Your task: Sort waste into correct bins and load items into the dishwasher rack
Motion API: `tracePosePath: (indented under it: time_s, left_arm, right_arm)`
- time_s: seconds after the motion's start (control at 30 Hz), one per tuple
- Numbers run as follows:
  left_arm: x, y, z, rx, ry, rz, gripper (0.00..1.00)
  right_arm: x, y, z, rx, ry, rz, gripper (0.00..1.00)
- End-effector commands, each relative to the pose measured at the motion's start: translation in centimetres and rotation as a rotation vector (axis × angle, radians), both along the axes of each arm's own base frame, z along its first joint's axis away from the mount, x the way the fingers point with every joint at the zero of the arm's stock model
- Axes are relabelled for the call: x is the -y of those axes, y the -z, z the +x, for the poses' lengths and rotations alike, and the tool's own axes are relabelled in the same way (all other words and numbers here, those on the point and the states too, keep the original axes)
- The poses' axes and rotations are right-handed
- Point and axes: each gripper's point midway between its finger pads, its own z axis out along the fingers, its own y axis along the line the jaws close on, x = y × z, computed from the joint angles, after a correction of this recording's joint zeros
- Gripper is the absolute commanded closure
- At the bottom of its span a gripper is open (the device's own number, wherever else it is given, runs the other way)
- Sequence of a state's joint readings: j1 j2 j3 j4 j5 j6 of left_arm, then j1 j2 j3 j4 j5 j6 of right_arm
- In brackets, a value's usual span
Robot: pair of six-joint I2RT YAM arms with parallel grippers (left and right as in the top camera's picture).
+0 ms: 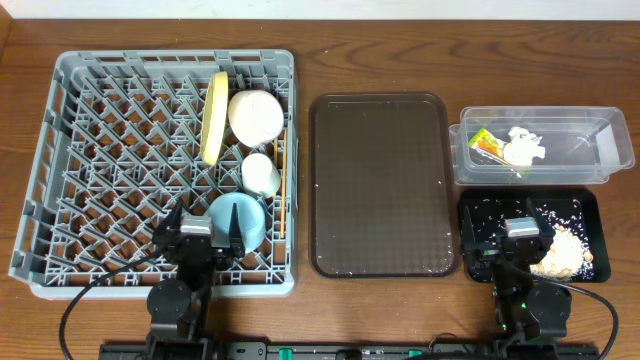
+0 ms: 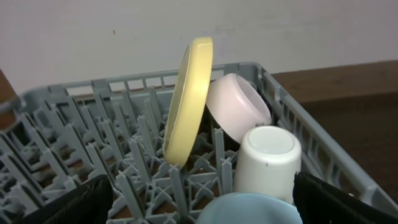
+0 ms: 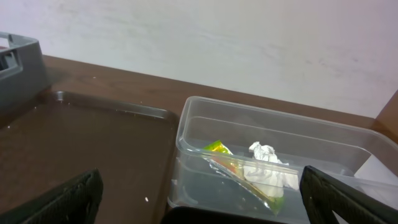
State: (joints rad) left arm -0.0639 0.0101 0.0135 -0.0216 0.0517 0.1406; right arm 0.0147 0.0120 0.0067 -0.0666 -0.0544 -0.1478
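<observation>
The grey dishwasher rack (image 1: 90, 150) holds the yellow plate (image 1: 213, 115) on edge, the white bowl (image 1: 255, 115), the white cup (image 1: 260, 175), the light blue bowl (image 1: 240, 222) and the chopsticks (image 1: 283, 180). My left gripper (image 1: 200, 232) is open and empty above the rack's front, beside the blue bowl (image 2: 249, 211). The clear tub (image 1: 590, 130) holds the wrapper (image 1: 485, 140) and tissue (image 1: 522, 148). The black tray (image 1: 585, 210) holds rice (image 1: 560, 255). My right gripper (image 1: 520, 238) is open and empty above the black tray.
The brown serving tray (image 1: 378, 185) lies between rack and bins, with a few white specks on it. In the left wrist view the plate (image 2: 189, 99), white bowl (image 2: 239, 106) and cup (image 2: 267, 158) stand close ahead. The right wrist view shows the tub (image 3: 199, 134) ahead.
</observation>
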Motion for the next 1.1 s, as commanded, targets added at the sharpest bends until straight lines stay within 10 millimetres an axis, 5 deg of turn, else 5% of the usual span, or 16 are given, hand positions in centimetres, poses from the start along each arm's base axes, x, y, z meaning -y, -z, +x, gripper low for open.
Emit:
tracePosePath:
  time_s: [0.0, 0.3, 0.57, 1.07]
  left_arm:
    - [-0.3, 1.4, -0.1, -0.043, -0.009, 0.073, 0.06]
    - [-0.9, 1.1, -0.1, -0.037, -0.055, -0.029, 0.06]
    - [-1.5, -2.4, 0.2, 0.108, -0.094, -0.096, 0.06]
    - [-1.6, 1.4, -0.1, -0.050, -0.116, -0.182, 0.06]
  right_arm:
    - [0.2, 0.0, 0.0, 0.002, 0.008, -0.014, 0.01]
    - [0.2, 0.0, 0.0, 0.002, 0.008, -0.014, 0.01]
    - [0.2, 0.0, 0.0, 0.002, 0.008, -0.014, 0.01]
    - [0.2, 0.0, 0.0, 0.002, 0.008, -0.014, 0.01]
